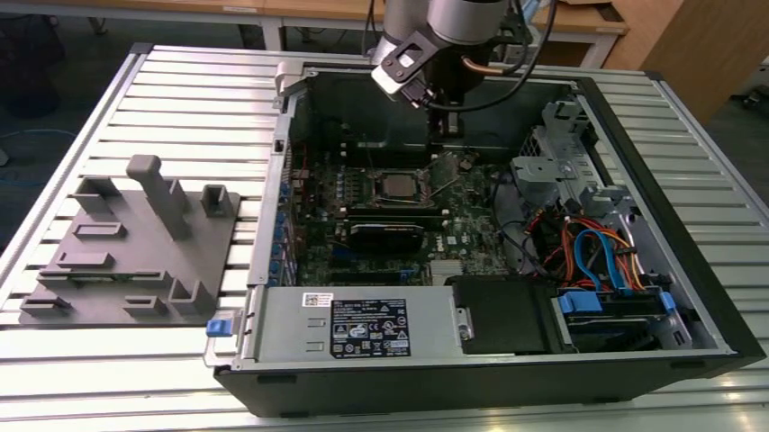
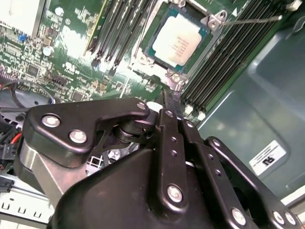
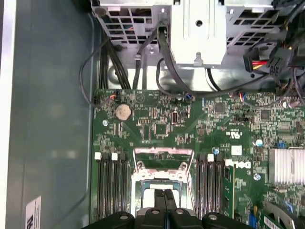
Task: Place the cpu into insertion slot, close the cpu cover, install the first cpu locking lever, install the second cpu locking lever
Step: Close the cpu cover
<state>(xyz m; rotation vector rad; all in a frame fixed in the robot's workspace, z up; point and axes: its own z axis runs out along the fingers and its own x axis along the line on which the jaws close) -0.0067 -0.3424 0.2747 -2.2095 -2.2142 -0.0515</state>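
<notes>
The cpu (image 2: 178, 40) lies flat in the insertion slot (image 1: 395, 185) on the green board, its dull metal top showing uncovered beside the cpu cover (image 2: 174, 76), which stands open. A thin wire locking lever (image 2: 252, 20) sticks out from one socket corner over the long black slots. My gripper (image 2: 169, 98) is shut, fingers pressed together with nothing seen between them, and its tips hover right at the socket's edge. In the first wrist view the fingers (image 3: 164, 202) overlap the socket (image 3: 162, 181). In the exterior view the gripper (image 1: 446, 130) hangs just behind the socket.
The open computer case (image 1: 673, 207) walls in the board. A grey power-supply box (image 1: 348, 324) sits at the front, and a drive cage with coloured cables (image 1: 601, 256) is at the exterior view's right. Outside the case, a grey fixture plate (image 1: 132, 252) lies on the slatted table.
</notes>
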